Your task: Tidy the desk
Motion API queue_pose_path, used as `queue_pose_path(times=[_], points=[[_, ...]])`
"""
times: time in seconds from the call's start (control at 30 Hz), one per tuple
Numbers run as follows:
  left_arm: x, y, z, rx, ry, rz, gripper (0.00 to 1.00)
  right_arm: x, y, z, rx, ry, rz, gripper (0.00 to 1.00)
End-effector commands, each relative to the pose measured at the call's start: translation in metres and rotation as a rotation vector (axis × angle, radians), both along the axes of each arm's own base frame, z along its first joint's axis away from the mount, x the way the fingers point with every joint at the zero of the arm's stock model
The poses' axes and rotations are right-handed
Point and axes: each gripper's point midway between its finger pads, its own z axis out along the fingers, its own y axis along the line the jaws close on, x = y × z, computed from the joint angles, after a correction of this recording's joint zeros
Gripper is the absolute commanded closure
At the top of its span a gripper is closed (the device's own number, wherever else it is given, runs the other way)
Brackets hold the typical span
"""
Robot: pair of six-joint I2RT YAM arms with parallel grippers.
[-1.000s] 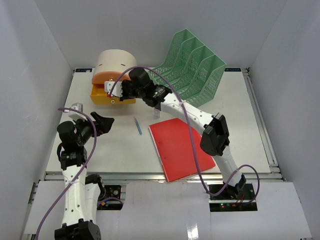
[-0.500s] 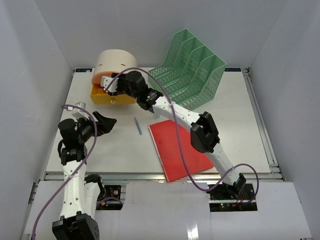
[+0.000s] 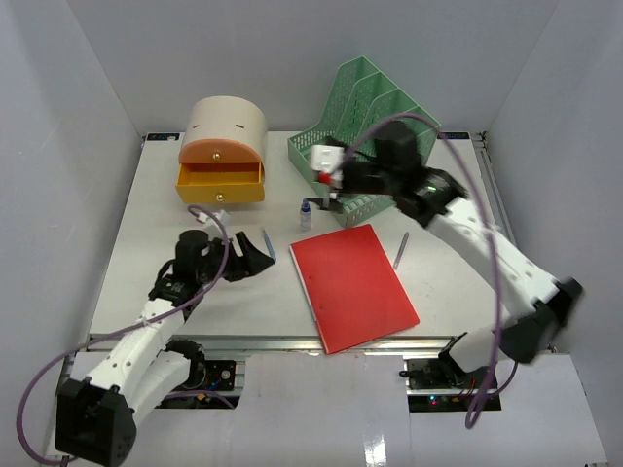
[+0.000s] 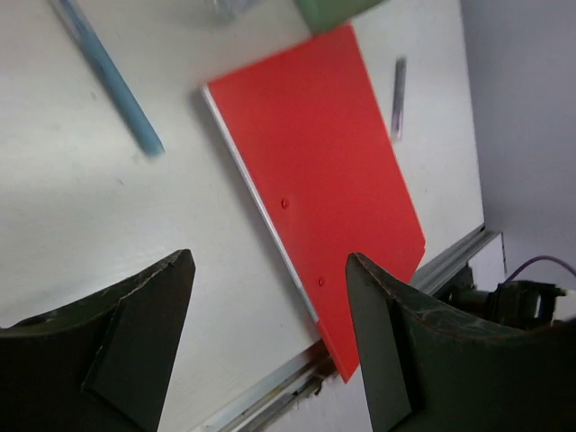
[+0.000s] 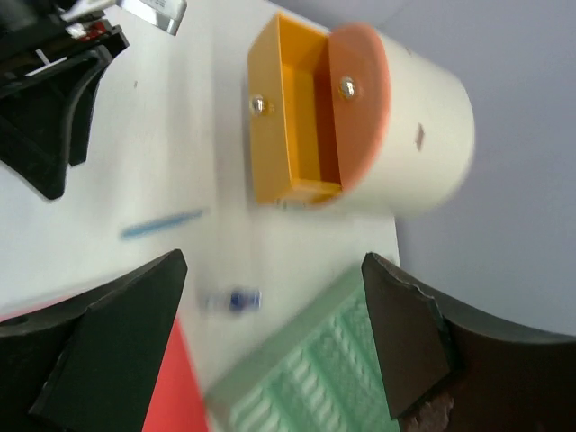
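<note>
1. R arm [image 3: 487,253] has pulled back from the drawer box [image 3: 226,125] to the front of the rack [image 3: 380,126]. L arm [image 3: 146,321] has swung in from the L edge toward mid-bench.
2. L fingers [image 4: 135,342]: wide apart, nothing betw. them. They sit low over the bench, just L of the blue pen [image 3: 269,243], not touching it.
3. R fingers [image 5: 108,351]: wide apart, nothing betw. them. They are held above the bench near the bottle [image 3: 306,216], tips toward the box.
4. Bench [image 3: 458,272]: white top filling the floor betw. the white walls, metal rail along the near edge. It carries all items.
5. Box: far L, beside the rack. Its orange drawer [image 3: 219,183] is pulled out.
6. Folder [image 3: 352,285]: red, flat, centre-front, near corner over the rail. Grey pen [image 3: 403,248] lies just R of it, apart. Bottle sits just beyond its far L corner.
</note>
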Motion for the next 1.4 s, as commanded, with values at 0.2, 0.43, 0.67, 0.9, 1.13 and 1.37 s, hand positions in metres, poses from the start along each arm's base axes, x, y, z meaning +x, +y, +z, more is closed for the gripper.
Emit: queue_pose_path(times=[0.2, 0.43, 0.67, 0.9, 1.13, 1.37], points=[[0.047, -0.006, -0.053, 0.314, 0.124, 0.395, 0.15, -0.087, -0.154, -0.124, 0.086, 0.511, -0.160, 0.16], [0.087, -0.009, -0.053, 0.411, 0.099, 0.486, 0.17, -0.077, -0.189, -0.153, 0.213, 0.541, -0.205, 0.18], [0.108, -0.012, -0.076, 0.511, 0.150, 0.533, 0.28, -0.078, -0.200, -0.142, 0.219, 0.477, -0.246, 0.18], [0.117, -0.008, -0.086, 0.597, 0.176, 0.562, 0.38, -0.074, -0.210, -0.139, 0.219, 0.429, -0.307, 0.18], [0.108, -0.002, -0.113, 0.665, 0.231, 0.540, 0.47, -0.075, -0.212, -0.139, 0.221, 0.420, -0.321, 0.17], [0.098, 0.000, -0.132, 0.697, 0.273, 0.511, 0.56, -0.074, -0.215, -0.139, 0.225, 0.419, -0.334, 0.17]])
